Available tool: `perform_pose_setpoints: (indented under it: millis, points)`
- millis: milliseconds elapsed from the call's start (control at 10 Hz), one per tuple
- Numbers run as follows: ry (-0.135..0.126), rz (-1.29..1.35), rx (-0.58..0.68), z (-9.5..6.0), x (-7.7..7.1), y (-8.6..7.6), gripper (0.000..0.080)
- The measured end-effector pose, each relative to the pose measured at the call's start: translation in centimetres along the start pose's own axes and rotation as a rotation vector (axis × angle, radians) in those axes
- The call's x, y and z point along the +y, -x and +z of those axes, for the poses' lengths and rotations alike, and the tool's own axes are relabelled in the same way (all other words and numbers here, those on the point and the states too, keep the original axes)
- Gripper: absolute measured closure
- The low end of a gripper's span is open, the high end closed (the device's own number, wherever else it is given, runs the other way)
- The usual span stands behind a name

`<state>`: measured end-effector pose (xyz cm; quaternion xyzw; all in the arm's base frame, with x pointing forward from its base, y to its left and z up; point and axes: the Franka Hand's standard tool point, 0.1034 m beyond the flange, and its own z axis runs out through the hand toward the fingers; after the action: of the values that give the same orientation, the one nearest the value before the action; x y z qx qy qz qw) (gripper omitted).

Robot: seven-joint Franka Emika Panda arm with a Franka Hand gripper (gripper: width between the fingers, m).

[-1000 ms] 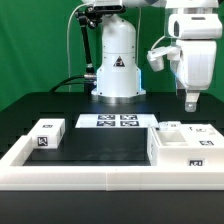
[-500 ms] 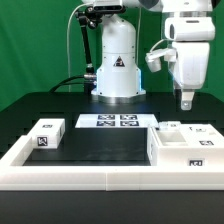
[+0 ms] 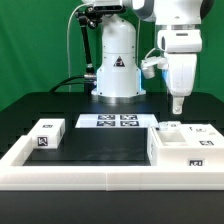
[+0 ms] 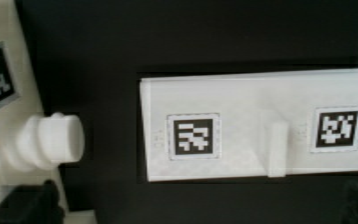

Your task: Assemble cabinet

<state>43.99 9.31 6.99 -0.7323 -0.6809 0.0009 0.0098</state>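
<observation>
The cabinet's large white box [image 3: 180, 150] stands at the exterior view's right, with smaller tagged white blocks [image 3: 203, 130] at its far side. Another small tagged block [image 3: 47, 134] lies at the left. My gripper [image 3: 178, 103] hangs over the table behind the box, touching nothing. In the wrist view a white panel [image 4: 247, 100] with two tags and a thin ridge lies below, and a white part with a round knob [image 4: 48, 140] is beside it. My gripper [image 4: 194, 215] holds nothing, and a dark fingertip [image 4: 19, 205] shows at the frame edge; the jaws look spread.
The marker board [image 3: 118, 121] lies in front of the robot base [image 3: 118, 65]. A long white rail [image 3: 90, 177] edges the black table's front and sides.
The gripper has moved toward the exterior view's left and lowered slightly. The cabinet parts have not moved.
</observation>
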Motion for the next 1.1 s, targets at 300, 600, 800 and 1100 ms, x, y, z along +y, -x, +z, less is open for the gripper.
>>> perform_pose_setpoints:
  millis: [300, 600, 800, 1100]
  points:
    - [0.006, 0.002, 0.021, 1.5, -0.8, -0.2, 0.0003]
    - [-0.007, 0.002, 0.036, 3.2, -1.7, -0.5, 0.0003]
    - [-0.009, 0.004, 0.049, 4.3, -2.0, -0.8, 0.0003]
    - [-0.024, 0.006, 0.053, 5.2, -2.6, -0.8, 0.0003]
